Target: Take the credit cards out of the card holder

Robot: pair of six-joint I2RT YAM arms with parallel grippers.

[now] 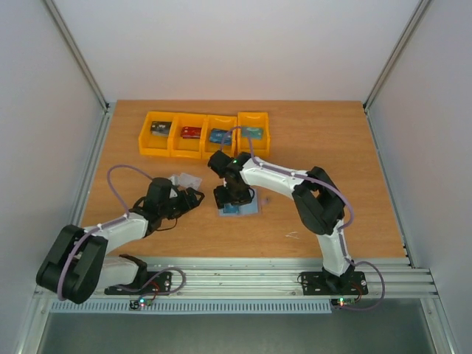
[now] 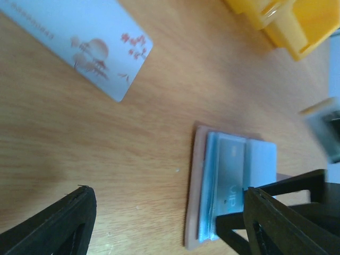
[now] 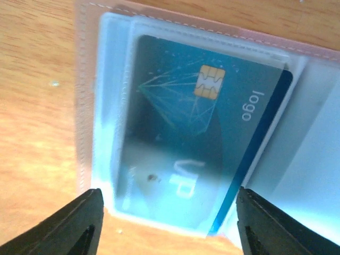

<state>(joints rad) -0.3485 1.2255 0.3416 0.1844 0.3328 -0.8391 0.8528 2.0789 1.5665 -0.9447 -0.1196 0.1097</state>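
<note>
The card holder (image 1: 249,210) lies open on the wooden table, pinkish at the edge (image 3: 82,79) and light blue inside (image 2: 228,180). A teal credit card (image 3: 175,122) with a gold chip sits in its clear sleeve. My right gripper (image 3: 167,226) hangs open right above it, fingers on either side of the card's near end. My left gripper (image 2: 167,223) is open just left of the holder; its right finger (image 2: 281,223) overlaps the holder's corner in view, and contact cannot be told. A pale credit card (image 2: 90,45) with red marks lies loose on the table (image 1: 184,179).
A row of orange bins (image 1: 204,133) stands at the back of the table, each with a small item inside; one bin's corner (image 2: 287,24) shows in the left wrist view. Metal frame rails run along the table's sides and near edge.
</note>
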